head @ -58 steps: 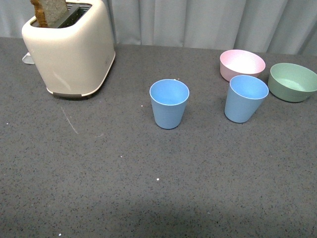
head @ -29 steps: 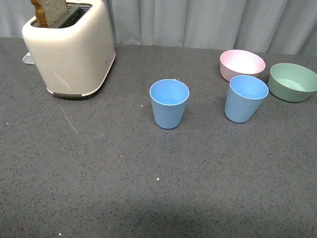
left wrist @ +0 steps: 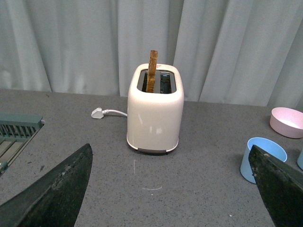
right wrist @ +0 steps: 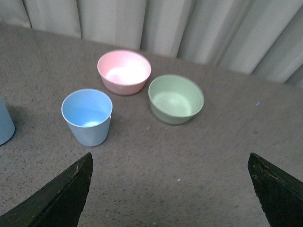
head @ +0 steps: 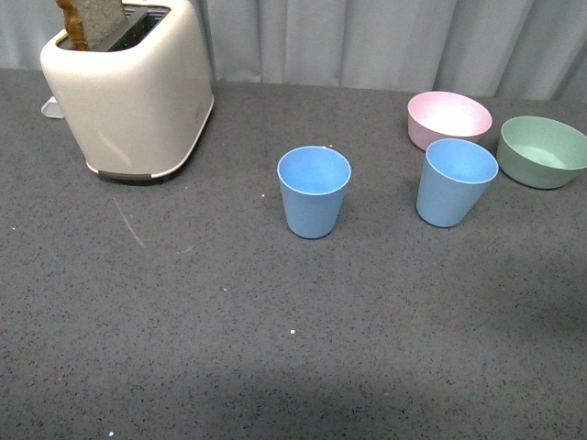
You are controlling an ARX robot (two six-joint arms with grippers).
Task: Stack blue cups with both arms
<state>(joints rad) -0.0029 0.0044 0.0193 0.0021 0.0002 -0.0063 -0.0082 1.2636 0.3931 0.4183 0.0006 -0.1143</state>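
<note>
Blue centre cup (head: 314, 192) and right cup (head: 453, 183) stand upright, apart, the right one just beside the pink bowl (head: 449, 117). Left gripper (left wrist: 169, 147) and right gripper (right wrist: 170, 155) both gape wide, empty.

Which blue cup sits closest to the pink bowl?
The right blue cup, just in front of the pink bowl; the other blue cup stands alone mid-table.

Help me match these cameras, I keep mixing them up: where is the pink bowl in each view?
Front view: pink bowl upper right, just behind the right blue cup, left of the green bowl.
Left wrist view: pink bowl cut off at the frame edge, beyond the middle blue cup from the toaster.
Right wrist view: pink bowl whole, beside the green bowl, beyond the right blue cup.
Shared landmark: the grey curtain at the back.
</note>
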